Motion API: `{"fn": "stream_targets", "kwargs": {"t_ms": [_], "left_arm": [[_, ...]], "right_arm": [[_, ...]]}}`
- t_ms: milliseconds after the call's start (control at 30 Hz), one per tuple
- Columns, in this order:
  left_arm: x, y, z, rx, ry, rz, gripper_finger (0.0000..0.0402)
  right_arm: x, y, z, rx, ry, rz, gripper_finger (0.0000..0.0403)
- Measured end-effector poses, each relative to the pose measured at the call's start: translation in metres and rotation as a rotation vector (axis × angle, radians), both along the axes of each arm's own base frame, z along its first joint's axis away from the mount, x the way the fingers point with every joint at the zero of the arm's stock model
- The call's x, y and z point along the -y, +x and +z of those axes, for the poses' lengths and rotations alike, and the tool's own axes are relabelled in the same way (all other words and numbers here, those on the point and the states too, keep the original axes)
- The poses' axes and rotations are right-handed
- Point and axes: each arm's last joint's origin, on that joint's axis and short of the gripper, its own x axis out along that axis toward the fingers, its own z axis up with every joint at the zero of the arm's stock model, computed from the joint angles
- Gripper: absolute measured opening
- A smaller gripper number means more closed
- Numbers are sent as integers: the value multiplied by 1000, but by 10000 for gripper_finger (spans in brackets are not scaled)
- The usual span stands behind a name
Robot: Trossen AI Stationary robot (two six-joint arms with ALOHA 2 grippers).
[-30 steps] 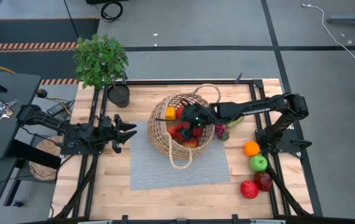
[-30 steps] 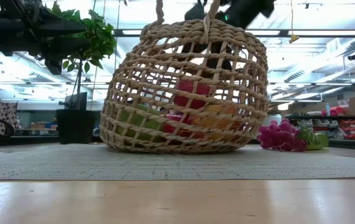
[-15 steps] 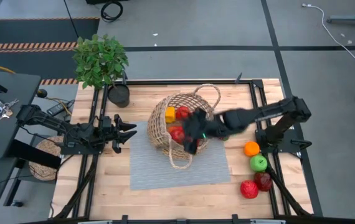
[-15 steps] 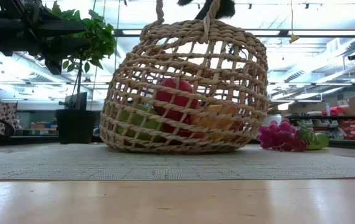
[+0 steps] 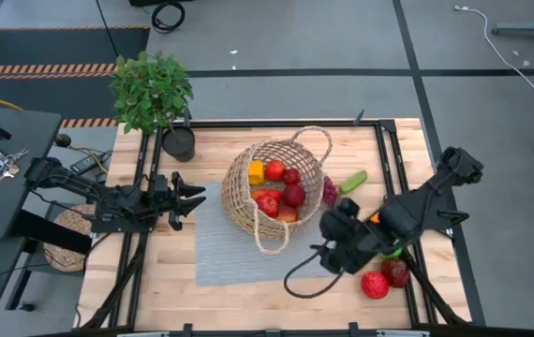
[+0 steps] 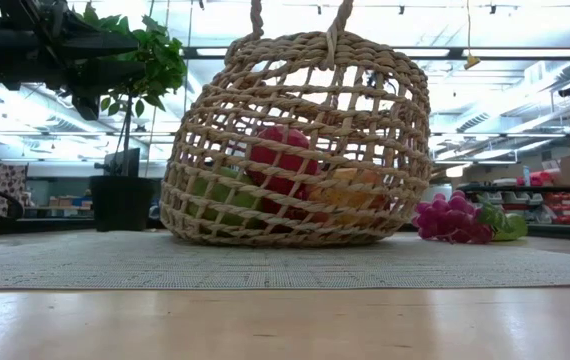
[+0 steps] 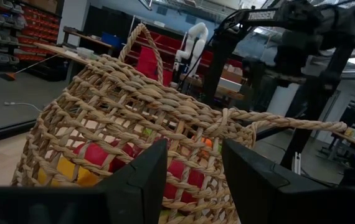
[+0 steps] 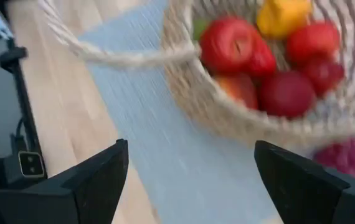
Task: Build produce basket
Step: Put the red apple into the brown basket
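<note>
Right tool (image 5: 334, 245) hangs over the bare wood of the desk (image 5: 155, 271), just off the near right corner of the grey woven mat (image 5: 220, 248), between the basket and the loose fruit at the desk's right edge; its 2 dark fingers (image 8: 84, 180) are spread wide in the right wrist view, nothing between them. Left tool (image 5: 190, 198) waits at the mat's left edge, pointing at the basket, its 2 fingers (image 7: 143, 177) parted and empty. The large round basket of light tan woven wicker (image 5: 244, 187) sits on the far part of the mat, its 2 thin loop handles raised. Inside it: a yellow pepper (image 5: 256, 171), several red apples (image 5: 269, 201), a dark red one (image 5: 292, 195); through the weave in the low view a green fruit (image 6: 210, 195) shows low down. Just right of the basket lie purple grapes (image 5: 329, 190) and a green cucumber (image 5: 352, 181). Near the right edge: a red fruit (image 5: 374, 285) touching a dark red one (image 5: 397, 272); an orange (image 5: 377, 218) and a green apple (image 5: 394, 251) show only as slivers behind the right arm. A green leafy plant in a small black pot (image 5: 177, 140) stands at the far left corner.
</note>
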Motion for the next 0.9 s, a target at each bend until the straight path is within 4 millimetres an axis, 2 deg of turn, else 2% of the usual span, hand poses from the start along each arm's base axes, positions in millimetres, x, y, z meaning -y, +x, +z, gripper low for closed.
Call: {"fn": "stream_targets", "kwargs": {"t_ms": [133, 367, 533, 700, 900], "left_arm": [[0, 0, 0, 0, 0, 0, 160], [0, 0, 0, 0, 0, 0, 160], [0, 0, 0, 1, 0, 1, 160], [0, 0, 0, 0, 0, 1, 160], [0, 0, 0, 0, 1, 1, 160]], "right_arm": [[-17, -7, -17, -112, 112, -20, 350], [-28, -21, -39, -374, 339, -32, 350], [-45, -38, -65, -483, 347, 100, 350], [-56, -51, -87, -518, 323, 146, 350], [-83, -60, -114, -566, 169, 262, 348]]}}
